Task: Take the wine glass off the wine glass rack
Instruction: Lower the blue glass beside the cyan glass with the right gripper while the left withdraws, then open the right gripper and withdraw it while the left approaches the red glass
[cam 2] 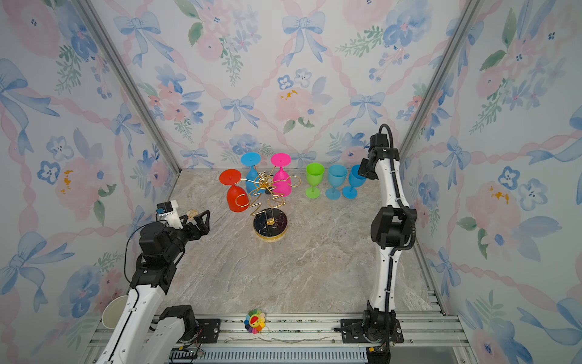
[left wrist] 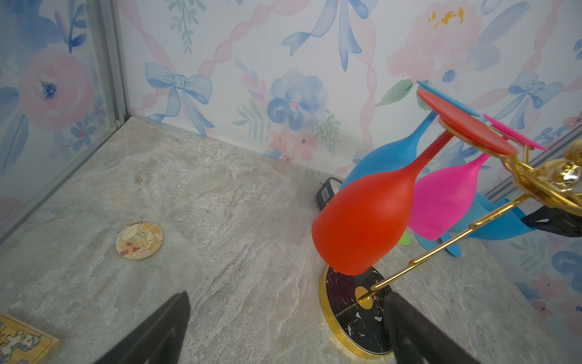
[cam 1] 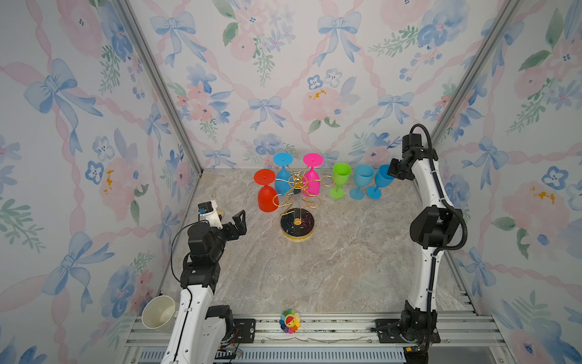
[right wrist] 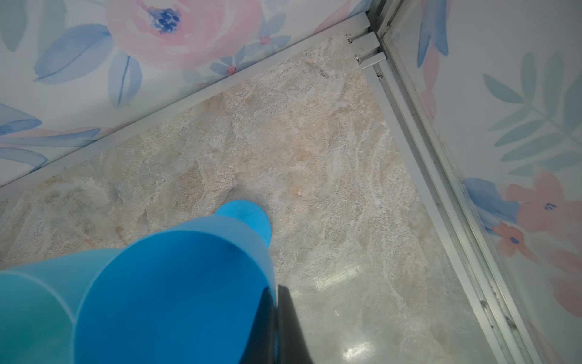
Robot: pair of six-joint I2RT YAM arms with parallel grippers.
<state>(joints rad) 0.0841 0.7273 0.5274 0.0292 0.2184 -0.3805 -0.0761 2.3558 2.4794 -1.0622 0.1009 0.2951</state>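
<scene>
The right gripper (right wrist: pixel 277 293) is pinching the darker blue wine glass (right wrist: pixel 176 283) by its thin rim, probably light, slippery plastic, while the left gripper (cam 1: pixel 237 220) is idling, jaws spread.

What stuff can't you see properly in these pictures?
Small black object: left wrist view, mostly behind the red glass.
Picture card: left wrist view, cut off by the edge.
Round badge: both top views, partly behind the left gripper.
</scene>
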